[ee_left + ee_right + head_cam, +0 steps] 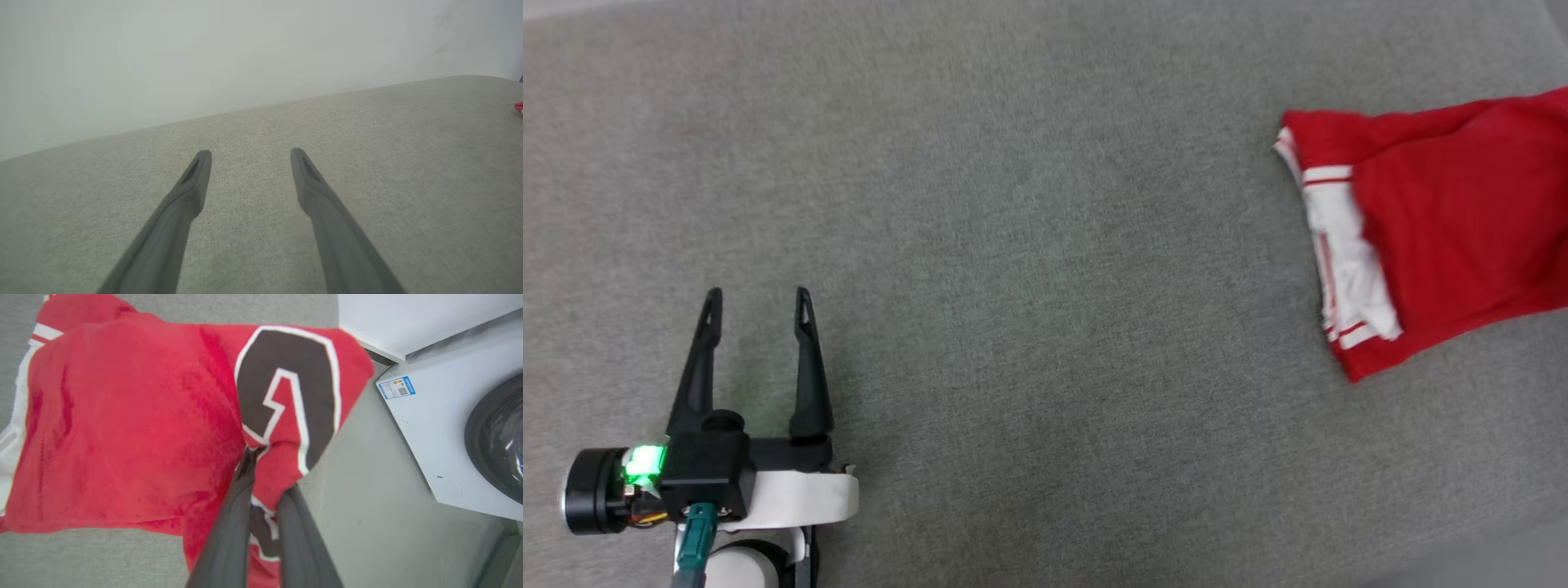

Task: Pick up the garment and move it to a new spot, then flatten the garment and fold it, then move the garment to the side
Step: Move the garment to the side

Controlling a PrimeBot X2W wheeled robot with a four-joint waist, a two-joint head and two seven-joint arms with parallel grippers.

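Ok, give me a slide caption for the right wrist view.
Right gripper, fingers shut on the red garment by its black numeral; white appliance beside.

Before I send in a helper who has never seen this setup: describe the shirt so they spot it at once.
Find the wide grey cloth surface; at its right end, near the white washing machine, is the shirt, pinched by the right gripper. It is the one bright red thing there, with white striped-trim sleeves and a big black, white-edged number.
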